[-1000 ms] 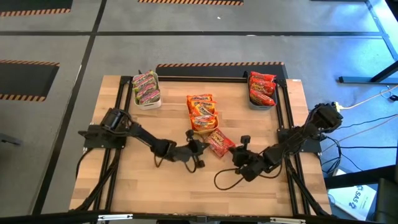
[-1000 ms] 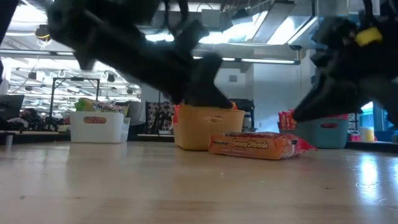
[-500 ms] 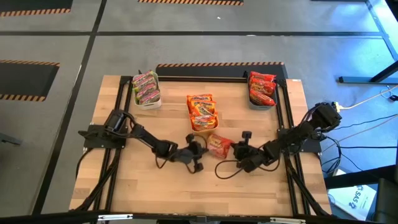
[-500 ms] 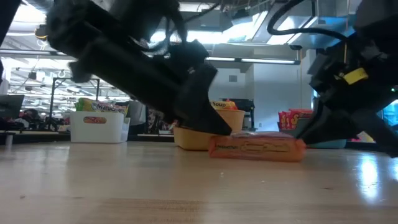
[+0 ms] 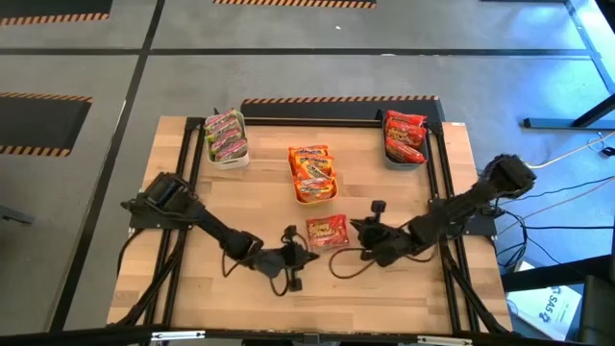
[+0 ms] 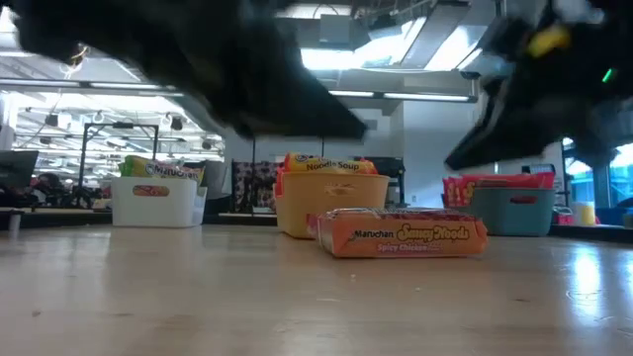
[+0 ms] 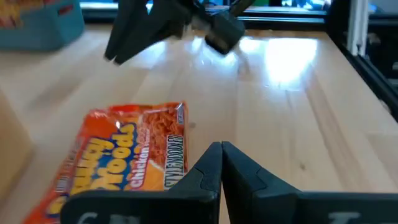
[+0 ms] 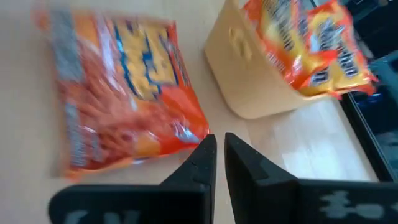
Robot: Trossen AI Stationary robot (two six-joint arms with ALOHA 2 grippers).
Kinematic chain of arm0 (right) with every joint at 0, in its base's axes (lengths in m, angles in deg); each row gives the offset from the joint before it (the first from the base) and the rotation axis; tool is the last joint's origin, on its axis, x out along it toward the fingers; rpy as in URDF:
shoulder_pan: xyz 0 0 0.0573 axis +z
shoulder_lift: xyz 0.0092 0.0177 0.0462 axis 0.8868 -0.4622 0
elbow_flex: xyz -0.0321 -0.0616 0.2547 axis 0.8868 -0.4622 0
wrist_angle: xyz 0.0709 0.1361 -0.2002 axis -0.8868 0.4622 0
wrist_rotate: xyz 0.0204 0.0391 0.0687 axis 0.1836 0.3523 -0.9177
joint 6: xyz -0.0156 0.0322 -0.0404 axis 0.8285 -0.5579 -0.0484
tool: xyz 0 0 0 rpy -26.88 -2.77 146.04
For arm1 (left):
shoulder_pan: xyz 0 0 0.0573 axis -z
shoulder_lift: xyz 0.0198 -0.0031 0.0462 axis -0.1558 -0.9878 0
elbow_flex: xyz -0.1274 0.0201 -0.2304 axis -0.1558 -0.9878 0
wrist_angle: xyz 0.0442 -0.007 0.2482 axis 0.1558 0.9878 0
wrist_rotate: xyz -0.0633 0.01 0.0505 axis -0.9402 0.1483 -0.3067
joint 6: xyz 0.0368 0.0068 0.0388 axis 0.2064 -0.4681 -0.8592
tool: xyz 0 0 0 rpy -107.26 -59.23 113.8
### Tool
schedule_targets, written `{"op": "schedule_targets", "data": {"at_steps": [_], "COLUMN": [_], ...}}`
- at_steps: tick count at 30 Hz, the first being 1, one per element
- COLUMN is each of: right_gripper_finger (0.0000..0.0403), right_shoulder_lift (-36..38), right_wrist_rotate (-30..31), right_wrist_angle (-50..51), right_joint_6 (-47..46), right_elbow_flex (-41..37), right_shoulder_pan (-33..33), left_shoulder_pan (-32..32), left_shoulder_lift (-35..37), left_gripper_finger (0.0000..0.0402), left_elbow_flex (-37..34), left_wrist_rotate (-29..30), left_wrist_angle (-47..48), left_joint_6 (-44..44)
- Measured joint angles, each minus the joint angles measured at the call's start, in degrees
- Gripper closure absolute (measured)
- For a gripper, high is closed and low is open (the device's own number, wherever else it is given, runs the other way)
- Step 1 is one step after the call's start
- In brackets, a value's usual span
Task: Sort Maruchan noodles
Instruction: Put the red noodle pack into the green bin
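An orange Maruchan noodle packet [image 5: 327, 232] lies flat on the wooden table, just nearer than the yellow bin; it also shows in the low view [image 6: 401, 234]. My left gripper [image 5: 309, 253] is shut in the air by the packet's near left corner, and in its wrist view the packet [image 7: 124, 165] lies beside my shut left gripper [image 7: 221, 152]. My right gripper [image 5: 354, 228] is shut in the air by the packet's right edge. In the right wrist view the packet [image 8: 118, 93] lies just beyond my shut right gripper [image 8: 219, 146]. My left gripper has its shut fingertips [image 7: 211, 155] in the air, higher than the packet, pointing nearly level; they do not touch it. My right gripper has its shut fingertips [image 8: 206, 144] in the air, higher than the packet, slanting down; they do not touch it.
A white bin [image 5: 227, 154] with green-pink packets stands at the far left. A yellow bin [image 5: 314, 199] with orange packets is at the middle, and a blue bin [image 5: 405, 160] with red packets at the far right. Black rails [image 5: 437, 173] run along the table's sides.
The orange packet has turned from slanting to square with the table and has slid a little toward the near left. My left gripper has drawn back toward the near edge. My right gripper has barely moved, staying by the packet's right edge.
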State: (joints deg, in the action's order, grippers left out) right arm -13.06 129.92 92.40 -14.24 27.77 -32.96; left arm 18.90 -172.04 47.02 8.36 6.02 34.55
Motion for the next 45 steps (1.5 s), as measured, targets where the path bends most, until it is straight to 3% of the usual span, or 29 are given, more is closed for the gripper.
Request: {"op": "schedule_targets", "data": {"at_steps": [6,13,17,21,25,30,35,45], "right_gripper_finger": [0.0384,0.0378,0.0326,0.0232,0.0135,0.0053,0.0021,0.0017], "right_shoulder_lift": [11.6,14.6,14.4,14.4,13.6,9.7,4.9,0.8], "right_wrist_rotate": [-6.5,-31.9,-38.7,-38.8,-34.1,-36.4,-38.4,-38.6], "right_wrist_angle": [-1.4,-26.6,-24.9,-23.9,-23.6,-25.6,-30.2,-32.7], "right_joint_6": [-9.8,-19.9,-25.7,-27.9,-32.7,-34.6,-36.9,-40.4], "right_elbow_flex": [-4.6,-16.7,-17.5,-17.5,-17.5,-17.5,-17.4,-16.7], "right_shoulder_pan": [0.8,-5.8,-8.5,-10.3,-12.3,-13.5,-13.5,-13.5], "left_shoulder_pan": [4.1,4.0,2.1,0.3,-1.4,-3.4,-5.1,-6.4], "left_shoulder_lift": [4.7,4.2,4.2,4.2,4.2,3.2,1.3,-0.9], "left_gripper_finger": [0.04,0.04,0.04,0.04,0.04,0.04,0.0399,0.04], "left_elbow_flex": [0.0,-0.2,-0.1,-0.1,-0.1,-0.1,-0.1,0.1], "left_wrist_rotate": [4.7,8.8,8.6,7.6,3.3,2.4,0.8,0.6], "left_wrist_angle": [6.3,13.4,13.5,13.7,13.8,13.9,13.7,18.8], "left_joint_6": [-4.9,-4.8,-3.6,-3.4,-3.4,-3.1,-1.5,2.8]}}
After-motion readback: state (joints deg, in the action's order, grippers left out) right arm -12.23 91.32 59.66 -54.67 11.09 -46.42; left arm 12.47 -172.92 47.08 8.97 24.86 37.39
